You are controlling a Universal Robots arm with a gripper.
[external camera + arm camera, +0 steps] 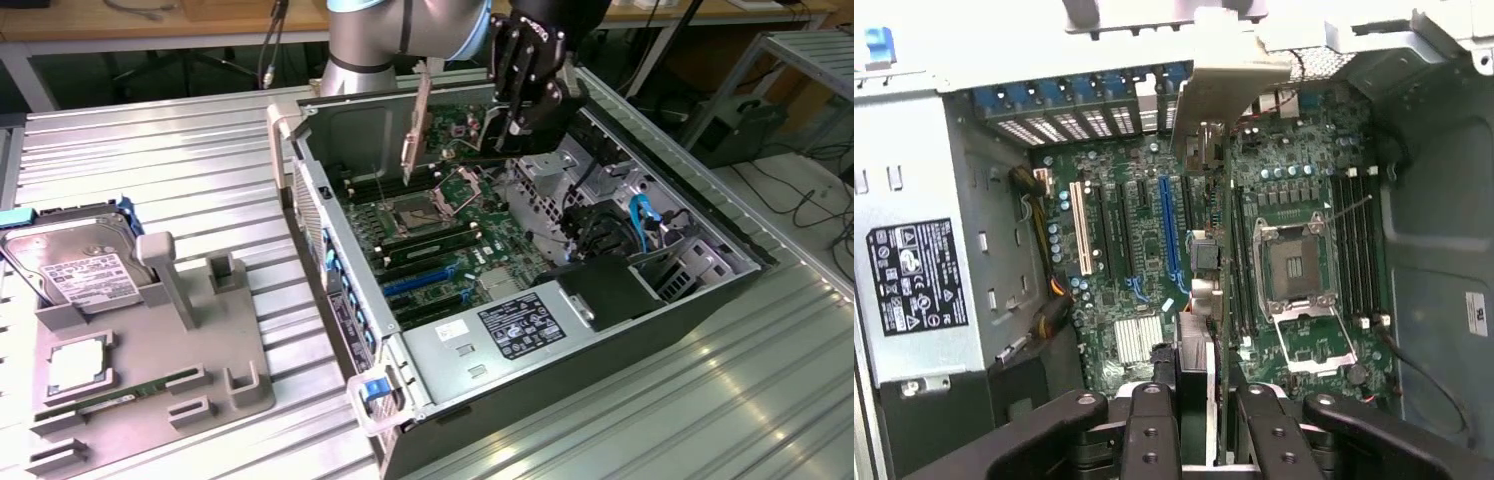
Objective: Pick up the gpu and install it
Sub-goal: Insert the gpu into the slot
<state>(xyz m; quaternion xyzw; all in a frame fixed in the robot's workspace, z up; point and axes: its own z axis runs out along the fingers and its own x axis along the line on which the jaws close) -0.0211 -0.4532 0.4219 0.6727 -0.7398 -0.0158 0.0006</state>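
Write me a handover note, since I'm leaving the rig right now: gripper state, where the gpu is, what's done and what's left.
Gripper: shut on the gpu, which it holds on edge with the silver bracket at the far end.
Gpu: inside the open computer case, held over the motherboard.
Done: the pickup.
Left: the card is not seated in a slot, as far as shows.

The arm (380,40) comes in at the top of the exterior view, its silver-grey joint bent so that the black wrist points steeply down. The gripper (513,140) hangs nearly upright, slightly tilted. In the wrist view its two black fingers (1154,430) stand close together, clamped on either face of the gpu (1196,385), which is held edge-on.
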